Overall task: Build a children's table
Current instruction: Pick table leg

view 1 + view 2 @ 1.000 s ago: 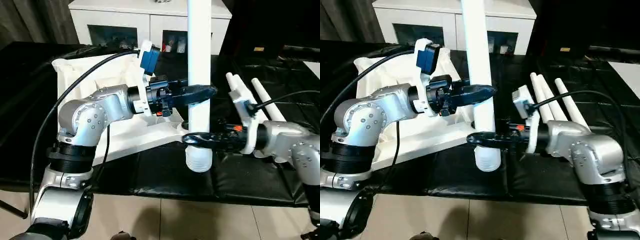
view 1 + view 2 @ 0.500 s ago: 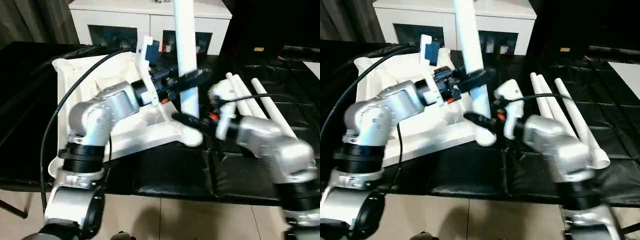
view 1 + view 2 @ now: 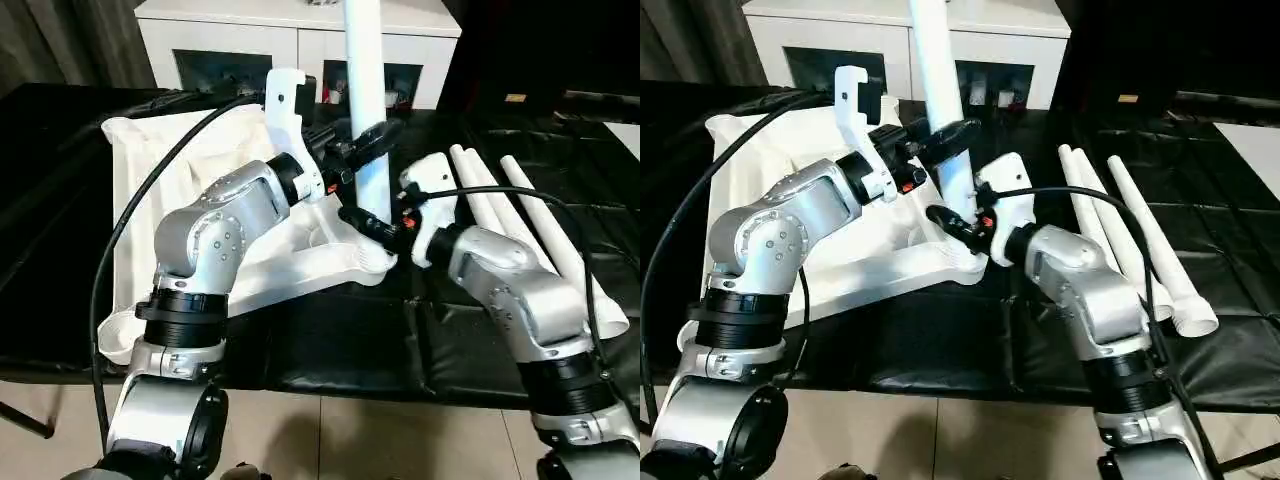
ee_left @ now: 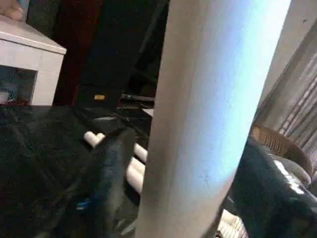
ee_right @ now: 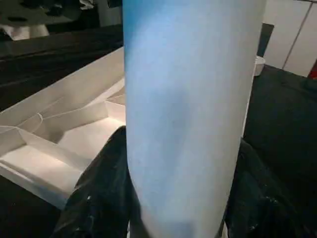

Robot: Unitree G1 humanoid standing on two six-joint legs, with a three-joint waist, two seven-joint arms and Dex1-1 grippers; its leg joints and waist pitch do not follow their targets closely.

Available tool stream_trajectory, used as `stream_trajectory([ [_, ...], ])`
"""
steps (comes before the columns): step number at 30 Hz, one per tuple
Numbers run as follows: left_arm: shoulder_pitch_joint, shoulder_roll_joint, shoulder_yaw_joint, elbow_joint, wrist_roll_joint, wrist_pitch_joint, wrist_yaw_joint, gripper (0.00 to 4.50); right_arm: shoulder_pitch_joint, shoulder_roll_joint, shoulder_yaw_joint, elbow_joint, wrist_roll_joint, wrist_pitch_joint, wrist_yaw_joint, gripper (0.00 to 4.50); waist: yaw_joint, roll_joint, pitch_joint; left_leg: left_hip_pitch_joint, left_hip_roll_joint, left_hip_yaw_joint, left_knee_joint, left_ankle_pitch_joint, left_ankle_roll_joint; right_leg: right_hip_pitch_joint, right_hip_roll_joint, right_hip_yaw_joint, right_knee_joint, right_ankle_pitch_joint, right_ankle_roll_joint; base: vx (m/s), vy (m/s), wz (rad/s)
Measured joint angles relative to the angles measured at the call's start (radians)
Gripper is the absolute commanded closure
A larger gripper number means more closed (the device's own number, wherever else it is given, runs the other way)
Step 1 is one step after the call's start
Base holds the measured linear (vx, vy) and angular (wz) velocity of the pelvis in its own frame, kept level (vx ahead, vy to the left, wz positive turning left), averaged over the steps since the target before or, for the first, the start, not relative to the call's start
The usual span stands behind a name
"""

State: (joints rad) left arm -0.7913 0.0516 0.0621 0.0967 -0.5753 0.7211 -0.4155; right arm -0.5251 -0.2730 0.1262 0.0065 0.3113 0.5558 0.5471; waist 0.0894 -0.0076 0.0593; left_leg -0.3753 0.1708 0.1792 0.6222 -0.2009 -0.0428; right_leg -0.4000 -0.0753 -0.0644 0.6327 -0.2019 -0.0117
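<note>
**Leg carried over to the tabletop's near corner**

The black worktop [image 3: 330, 350] carries everything. The white tabletop [image 3: 180, 180] lies on it upside down, ribbed side up, and serves as the landmark here. Beside the tabletop, on the robot's right and apart from it, three spare legs [image 3: 520, 205] lie side by side on the black cover. Beyond the tabletop stands a white cabinet [image 3: 250, 45].

A second ago the upright leg [image 3: 365, 100] hung clear of the tabletop, its wide end over the black cover just off the tabletop's near right corner. Both arms have since carried it in, and its foot now stands at the tabletop's near right corner, at the round corner socket [image 3: 372, 262]. Whether the end has actually entered the socket cannot be told, because the gripper hides the joint.

The left gripper [image 3: 372, 140] is clamped on the leg well above the tabletop. The right gripper [image 3: 372, 222] is clamped on the same leg just above the corner.

By my reading, carrying is over and seating has begun. What the leg likely needs next is a straight push down, kept vertical.
</note>
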Motion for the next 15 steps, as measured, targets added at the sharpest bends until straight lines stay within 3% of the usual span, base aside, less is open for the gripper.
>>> stream_trajectory([
  [2, 0.0, -0.001, 0.001, 0.0, 0.0, 0.0, 0.006, 1.82, 0.0, 0.003, 0.0, 0.0, -0.001, 0.0, -0.002, 2.62, 0.0, 0.0, 0.0, 0.0, 0.0, 0.0, 0.0, 0.0, 0.0, 0.0, 0.0, 0.0, 0.0, 0.0, 0.0, 0.0, 0.0, 0.0],
  [5, 0.0, -0.009, 0.007, 0.001, -0.002, -0.001, 0.007, 1.76, -0.001, 0.004, 0.0, 0.004, -0.004, -0.002, -0.002, 2.62, 0.0, 0.0, 0.0, 0.0, 0.0, 0.0, 0.0, 0.0, 0.0, 0.0, 0.0, 0.0, 0.0, 0.0, 0.0, 0.0, 0.0, 0.0],
  [7, 0.0, -0.009, 0.009, 0.007, -0.003, -0.001, 0.006, 2.08, -0.001, 0.004, 0.0, 0.005, -0.004, -0.003, -0.001, 2.62, 0.0, 0.0, 0.0, 0.0, 0.0, 0.0, 0.0, 0.0, 0.0, 0.0, 0.0, 0.0, 0.0, 0.0, 0.0, 0.0, 0.0, 0.0],
  [8, 0.0, -0.009, 0.01, 0.008, -0.004, -0.001, 0.005, 2.26, -0.001, 0.005, 0.0, 0.005, -0.004, -0.003, 0.0, 2.06, -0.001, 0.0, 0.0, 0.0, 0.0, 0.0, 0.0, 0.0, 0.0, 0.0, 0.0, 0.0, 0.0, 0.0, 0.0, 0.0, 0.0, 0.0],
  [11, 0.0, -0.004, 0.018, 0.012, -0.009, -0.002, 0.005, 2.2, -0.003, 0.011, -0.003, 0.005, 0.0, -0.006, 0.004, 1.9, -0.001, 0.0, 0.0, 0.0, 0.0, 0.0, 0.0, 0.0, 0.0, 0.0, 0.0, 0.0, 0.0, 0.0, 0.0, 0.0, 0.0, 0.0],
  [12, 0.0, -0.001, 0.019, 0.013, -0.011, -0.001, 0.002, 2.52, -0.004, 0.015, -0.01, 0.005, 0.011, -0.005, 0.01, 1.72, -0.001, 0.0, 0.0, 0.0, 0.0, 0.0, 0.0, 0.0, 0.0, 0.0, 0.0, 0.0, 0.0, 0.0, 0.0, 0.0, 0.0, 0.0],
  [15, 0.0, 0.019, 0.017, 0.013, -0.02, 0.016, -0.024, 2.6, -0.014, 0.012, -0.038, 0.003, 0.066, 0.018, 0.047, 1.45, -0.001, 0.0, 0.0, 0.0, 0.0, 0.0, 0.0, 0.0, 0.0, 0.0, 0.0, 0.0, 0.0, 0.0, 0.0, 0.0, 0.0, 0.0],
])
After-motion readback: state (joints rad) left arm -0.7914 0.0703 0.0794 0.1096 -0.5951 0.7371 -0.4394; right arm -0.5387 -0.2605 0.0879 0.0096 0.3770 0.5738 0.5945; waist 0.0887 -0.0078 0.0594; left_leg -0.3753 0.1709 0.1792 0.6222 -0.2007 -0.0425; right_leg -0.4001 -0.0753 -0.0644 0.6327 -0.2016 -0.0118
